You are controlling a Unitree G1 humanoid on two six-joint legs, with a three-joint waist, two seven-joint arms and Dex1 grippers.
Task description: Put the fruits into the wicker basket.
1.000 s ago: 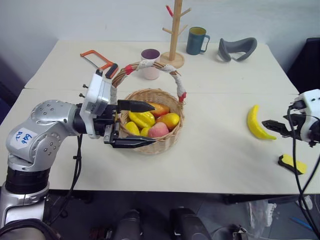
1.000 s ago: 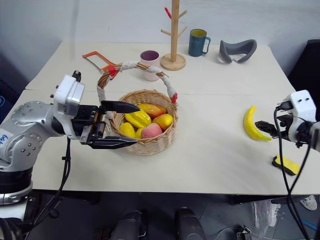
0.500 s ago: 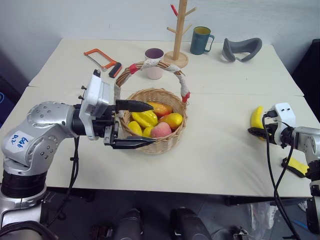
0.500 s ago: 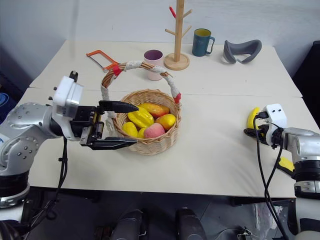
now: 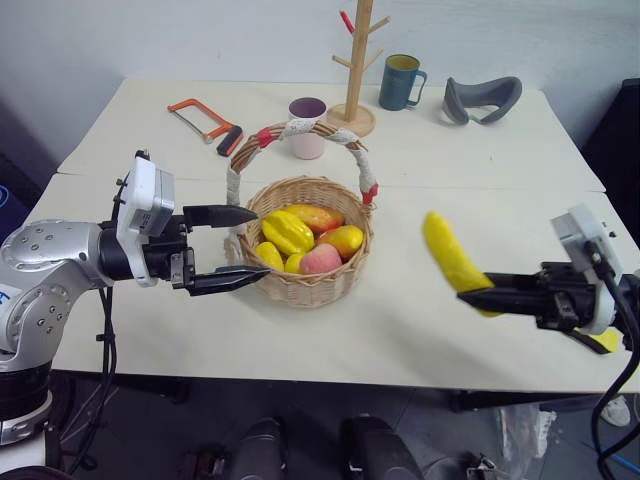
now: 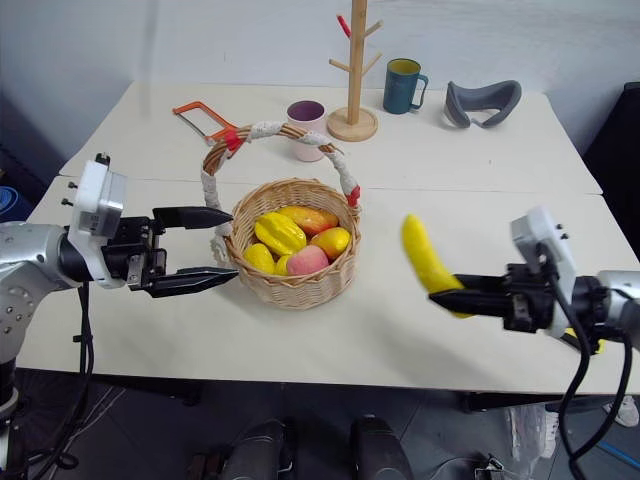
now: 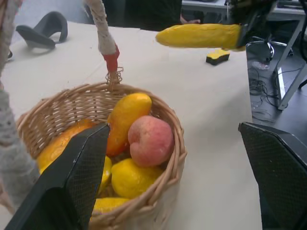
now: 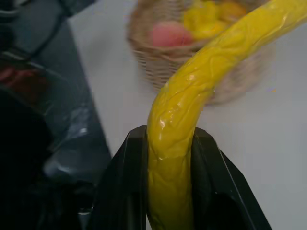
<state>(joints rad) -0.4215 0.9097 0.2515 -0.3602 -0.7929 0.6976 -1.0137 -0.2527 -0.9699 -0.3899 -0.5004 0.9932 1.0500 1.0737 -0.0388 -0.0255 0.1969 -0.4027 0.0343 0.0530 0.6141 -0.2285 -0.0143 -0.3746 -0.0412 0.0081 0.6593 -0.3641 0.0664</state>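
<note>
The wicker basket (image 5: 300, 285) stands mid-table with its cloth-wrapped handle (image 5: 300, 128) arched over it. Inside lie a starfruit (image 5: 287, 231), a mango (image 5: 341, 240), a peach (image 5: 321, 260) and other yellow fruits. My right gripper (image 5: 472, 295) is shut on the lower end of the long yellow banana (image 5: 450, 255), held in the air to the right of the basket; the right wrist view shows the banana (image 8: 201, 91) clamped between the black fingers (image 8: 122, 191). My left gripper (image 5: 240, 247) stands open at the basket's left side, holding nothing.
At the back of the table are a pink cup (image 5: 307, 127), a wooden mug tree (image 5: 354, 60), a teal mug (image 5: 397, 81), a grey headrest-shaped object (image 5: 480, 97) and an orange hacksaw (image 5: 203, 118). A small yellow block (image 7: 217, 56) lies near the table's right edge.
My right gripper closed on the banana, lifted it off the table and swung it left toward the basket. The left gripper drew back to the left, away from the basket.
</note>
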